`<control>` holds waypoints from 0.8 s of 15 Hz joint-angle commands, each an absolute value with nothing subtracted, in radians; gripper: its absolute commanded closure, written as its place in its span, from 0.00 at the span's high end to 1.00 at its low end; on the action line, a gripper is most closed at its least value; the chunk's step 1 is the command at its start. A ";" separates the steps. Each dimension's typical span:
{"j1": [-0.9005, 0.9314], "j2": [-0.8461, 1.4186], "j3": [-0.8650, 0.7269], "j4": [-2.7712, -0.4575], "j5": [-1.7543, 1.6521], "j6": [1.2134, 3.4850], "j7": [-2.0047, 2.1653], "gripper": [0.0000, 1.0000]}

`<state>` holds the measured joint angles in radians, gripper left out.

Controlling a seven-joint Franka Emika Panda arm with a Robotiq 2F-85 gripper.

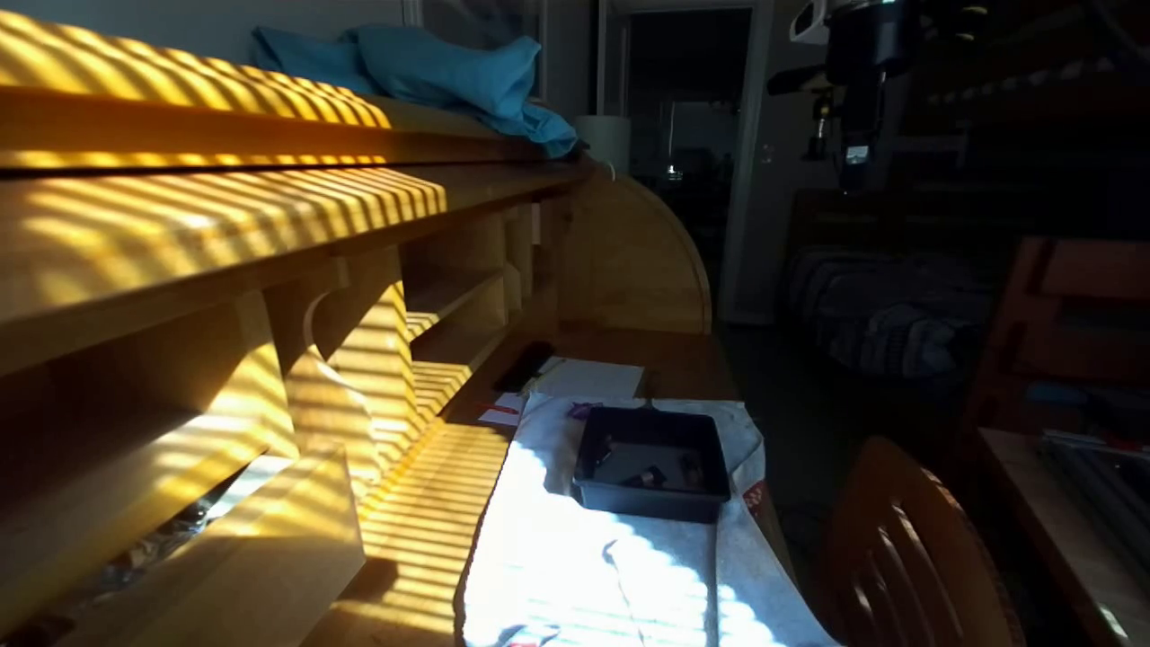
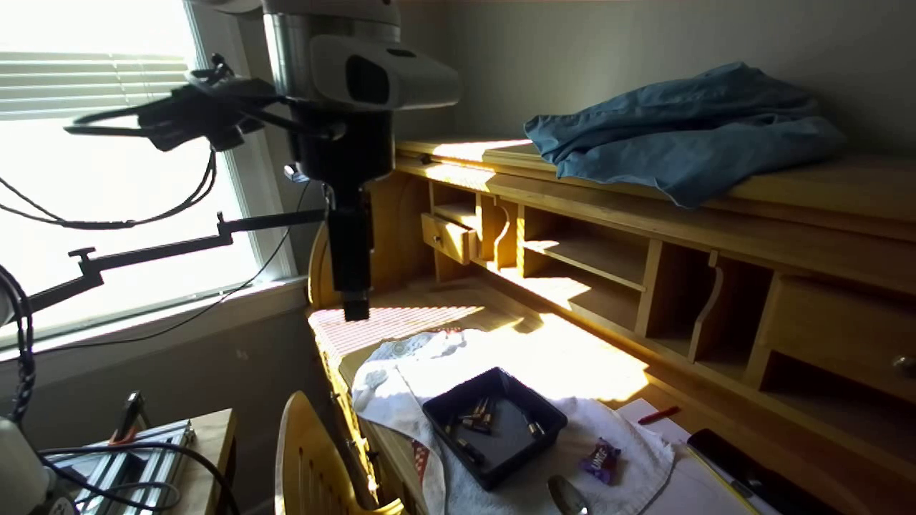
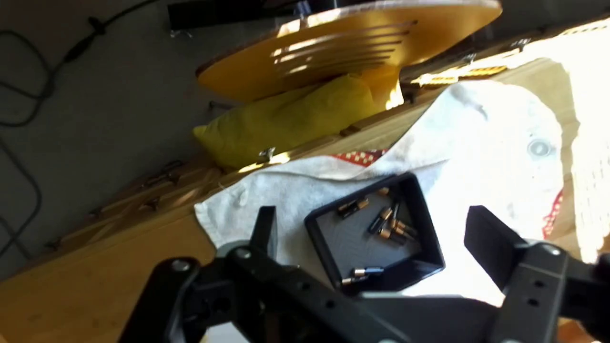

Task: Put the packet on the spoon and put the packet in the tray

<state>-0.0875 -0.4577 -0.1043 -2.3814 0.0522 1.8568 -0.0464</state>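
Observation:
The packet is a small purple wrapper (image 2: 601, 460) on the white towel beside the tray; it also shows as a purple bit in an exterior view (image 1: 579, 411). The spoon (image 2: 567, 495) lies near it on the towel, partly cut off by the frame's lower edge. The tray is dark and rectangular (image 2: 526, 452), seen in both exterior views (image 1: 651, 505) and the wrist view (image 3: 427, 229). It holds several batteries (image 3: 381, 220). My gripper (image 3: 371, 219) is open and empty, high above the desk; it shows in both exterior views (image 2: 356, 307) (image 1: 853, 166). Packet and spoon do not show in the wrist view.
The towel (image 1: 620, 575) covers part of the desk. A red pen (image 2: 658, 415), paper and a dark object (image 2: 758, 465) lie beyond the packet. Wooden shelves (image 2: 587, 265) line the desk's back. A chair (image 2: 304, 458) stands at the desk's front edge.

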 commanded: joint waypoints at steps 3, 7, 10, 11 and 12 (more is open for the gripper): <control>-0.095 -0.398 -0.105 -2.378 0.015 2.003 -0.044 1.00; -0.098 -0.359 -0.103 -2.375 0.007 2.052 -0.041 1.00; -0.097 -0.337 -0.117 -2.357 0.028 2.043 -0.062 1.00; -0.097 -0.303 -0.135 -2.336 0.047 2.064 -0.086 1.00; -0.096 -0.271 -0.150 -2.309 0.050 2.066 -0.130 1.00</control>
